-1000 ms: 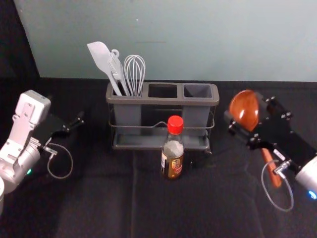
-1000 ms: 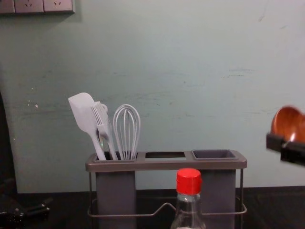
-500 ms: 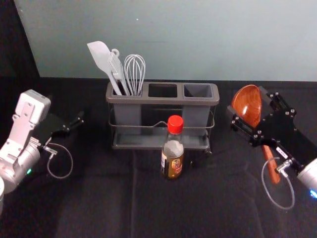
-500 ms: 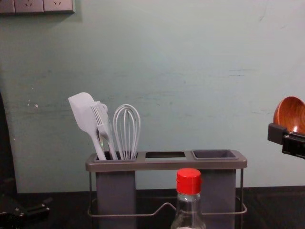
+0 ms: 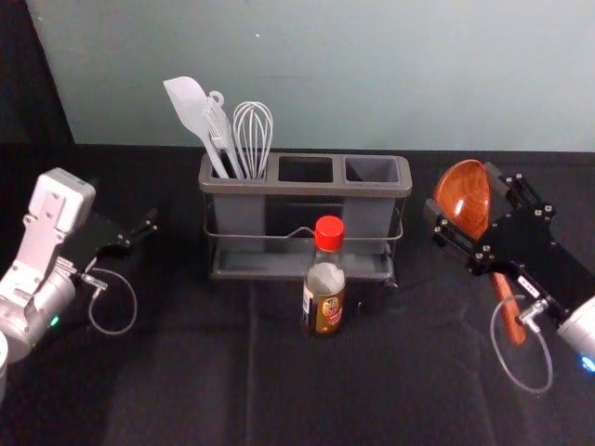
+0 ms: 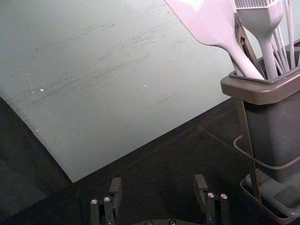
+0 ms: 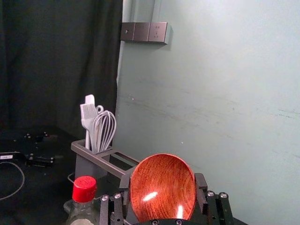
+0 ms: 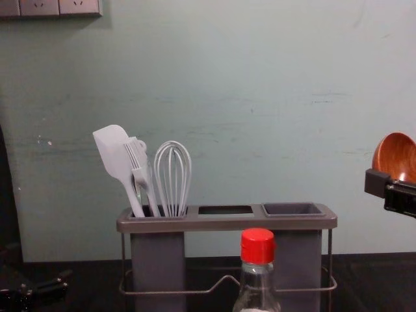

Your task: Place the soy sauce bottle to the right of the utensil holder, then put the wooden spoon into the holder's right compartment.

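The wooden spoon [image 5: 464, 197] was held bowl-up in the air by the right claw [image 5: 462, 187], parted to the bowl's width, right of the utensil holder [image 5: 307, 190]. The left claw [image 6: 158, 178], wide apart and empty, was parked left of it. The soy sauce bottle [image 5: 325, 279] was stood upright before the holder. The spoon was judged light and stiff, its rounded bowl slippery; the bottle, heavier and likely breakable, was best gripped around its body.
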